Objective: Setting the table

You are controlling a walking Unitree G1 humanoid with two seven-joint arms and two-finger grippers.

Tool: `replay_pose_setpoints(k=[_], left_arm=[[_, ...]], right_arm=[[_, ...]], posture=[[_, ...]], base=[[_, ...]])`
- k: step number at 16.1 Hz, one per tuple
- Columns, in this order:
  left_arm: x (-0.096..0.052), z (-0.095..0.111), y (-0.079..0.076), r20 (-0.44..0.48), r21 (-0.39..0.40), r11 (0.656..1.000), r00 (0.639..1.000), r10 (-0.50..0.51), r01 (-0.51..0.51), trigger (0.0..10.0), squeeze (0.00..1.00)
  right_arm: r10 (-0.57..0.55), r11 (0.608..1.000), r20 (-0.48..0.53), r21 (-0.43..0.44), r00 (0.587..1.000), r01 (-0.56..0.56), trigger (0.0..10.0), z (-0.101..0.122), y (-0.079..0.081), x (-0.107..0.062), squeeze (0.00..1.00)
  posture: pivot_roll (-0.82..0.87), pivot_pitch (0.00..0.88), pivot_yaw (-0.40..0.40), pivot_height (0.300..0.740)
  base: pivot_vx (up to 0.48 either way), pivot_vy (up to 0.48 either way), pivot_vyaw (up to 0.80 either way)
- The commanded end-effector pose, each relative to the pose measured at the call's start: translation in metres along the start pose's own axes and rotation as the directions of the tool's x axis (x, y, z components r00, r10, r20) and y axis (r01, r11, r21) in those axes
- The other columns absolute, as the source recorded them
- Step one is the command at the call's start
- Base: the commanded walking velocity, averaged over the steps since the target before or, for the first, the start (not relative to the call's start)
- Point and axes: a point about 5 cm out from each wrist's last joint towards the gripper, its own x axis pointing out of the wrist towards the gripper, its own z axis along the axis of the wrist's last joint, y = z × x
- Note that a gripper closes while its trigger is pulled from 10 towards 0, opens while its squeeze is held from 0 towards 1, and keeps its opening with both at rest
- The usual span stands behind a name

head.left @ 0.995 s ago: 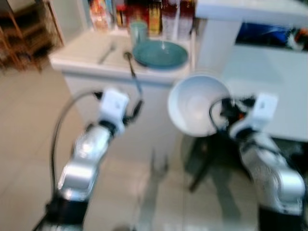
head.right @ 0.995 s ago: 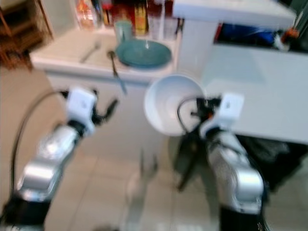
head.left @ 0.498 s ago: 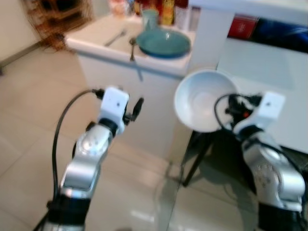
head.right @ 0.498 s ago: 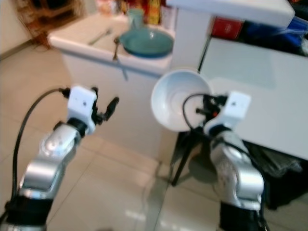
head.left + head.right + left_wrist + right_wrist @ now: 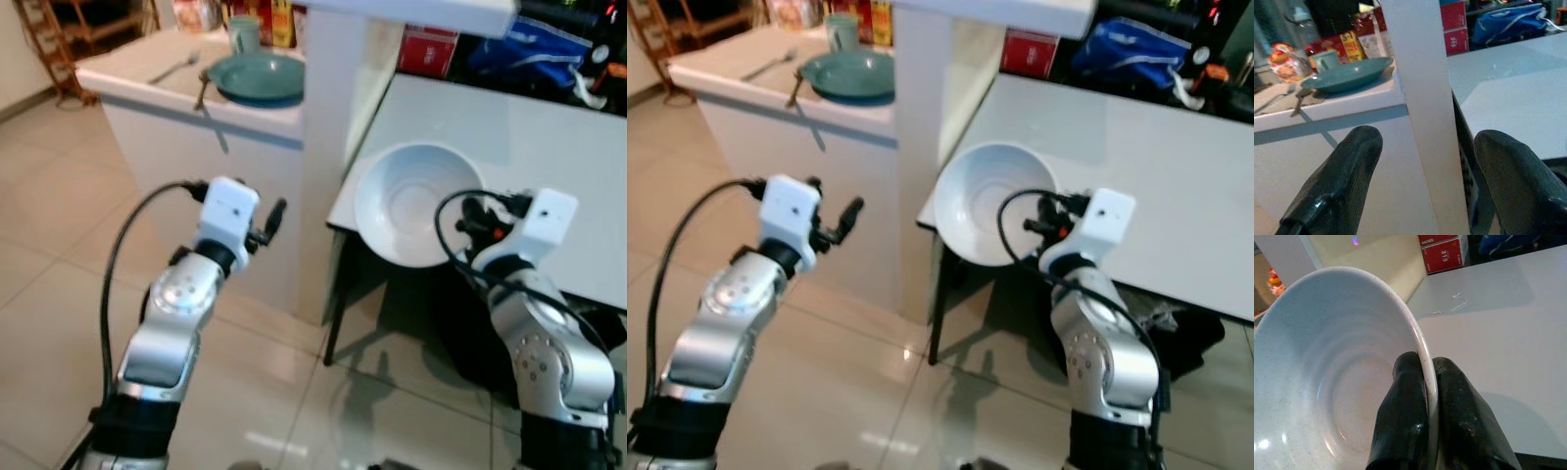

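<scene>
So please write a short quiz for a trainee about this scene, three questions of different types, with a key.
1. True or false: the right gripper is shut on the rim of the white bowl.
2. Which gripper is open and holds nothing?
A. left
B. right
C. both
3. Fill in: the teal plate lies on the white ______, next to a spoon and a fork.

Key
1. True: one finger is inside the bowl, one outside.
2. A: the fingers of the left gripper stand wide apart, with nothing between them.
3. counter
</scene>
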Motion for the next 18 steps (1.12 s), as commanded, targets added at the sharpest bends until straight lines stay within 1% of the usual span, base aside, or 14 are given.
replay_pose_setpoints(k=[1, 4, 6, 7, 8, 9, 10, 13, 18], left_arm=[[0.002, 0.004, -0.004, 0.014, 0.006, 1.000, 1.000, -0.015, 0.015, 10.0, 0.00], [0.002, 0.004, -0.003, 0.014, 0.004, 1.000, 1.000, -0.012, 0.012, 10.0, 0.00], [0.003, 0.004, -0.001, 0.007, -0.021, 1.000, 1.000, 0.002, -0.001, 10.0, 0.00], [0.004, 0.007, 0.001, 0.011, -0.031, 0.999, 1.000, 0.020, -0.020, 10.0, 0.00], [0.005, 0.007, 0.003, 0.012, -0.033, 0.999, 1.000, 0.016, -0.016, 10.0, 0.00], [0.005, 0.009, 0.003, 0.026, -0.076, 0.997, 1.000, 0.003, -0.001, 10.0, 0.00], [0.005, 0.013, 0.005, 0.049, -0.061, 0.998, 0.999, 0.008, -0.005, 10.0, 0.00], [0.004, 0.013, 0.006, 0.044, -0.059, 0.998, 0.999, 0.004, -0.001, 10.0, 0.00], [0.002, 0.011, 0.005, 0.040, -0.062, 0.998, 0.999, -0.016, 0.019, 10.0, 0.00]], right_arm=[[-0.015, 1.000, 0.043, -0.003, 0.999, 0.015, 10.0, 0.010, -0.005, -0.001, 0.00], [-0.025, 1.000, 0.036, 0.011, 0.999, 0.025, 10.0, 0.009, -0.004, 0.001, 0.00], [-0.029, 0.999, 0.033, 0.017, 0.999, 0.028, 10.0, 0.008, -0.003, 0.001, 0.00], [-0.031, 0.999, 0.022, 0.034, 0.999, 0.030, 10.0, 0.007, -0.001, 0.002, 0.00], [-0.029, 0.999, 0.018, 0.040, 0.999, 0.029, 10.0, 0.006, 0.000, 0.003, 0.00], [-0.022, 0.999, 0.015, 0.039, 1.000, 0.022, 10.0, 0.006, 0.001, 0.004, 0.00], [-0.011, 0.999, 0.011, 0.044, 1.000, 0.011, 10.0, 0.006, 0.004, 0.005, 0.00], [-0.005, 0.999, 0.003, 0.045, 1.000, 0.005, 10.0, 0.004, 0.006, 0.007, 0.00], [-0.006, 0.999, -0.003, 0.040, 1.000, 0.006, 10.0, 0.002, 0.006, 0.008, 0.00]], posture=[[0.10, 0.021, 0.007, 0.740], [0.10, 0.010, 0.008, 0.740], [0.10, 0.010, 0.008, 0.740], [0.10, 0.010, 0.008, 0.740], [0.10, 0.001, 0.007, 0.740], [0.10, 0.001, 0.007, 0.740], [0.11, 0.000, 0.005, 0.740], [0.11, 0.000, 0.005, 0.740], [0.11, 0.001, 0.007, 0.740]], base=[[0.000, -0.480, 0.00], [0.000, -0.480, 0.00], [0.000, 0.000, 0.00], [0.000, 0.000, 0.00], [0.000, 0.000, 0.00], [0.000, 0.000, 0.00], [0.337, 0.000, -0.47], [0.373, 0.000, -0.67], [0.421, 0.000, 0.00]])
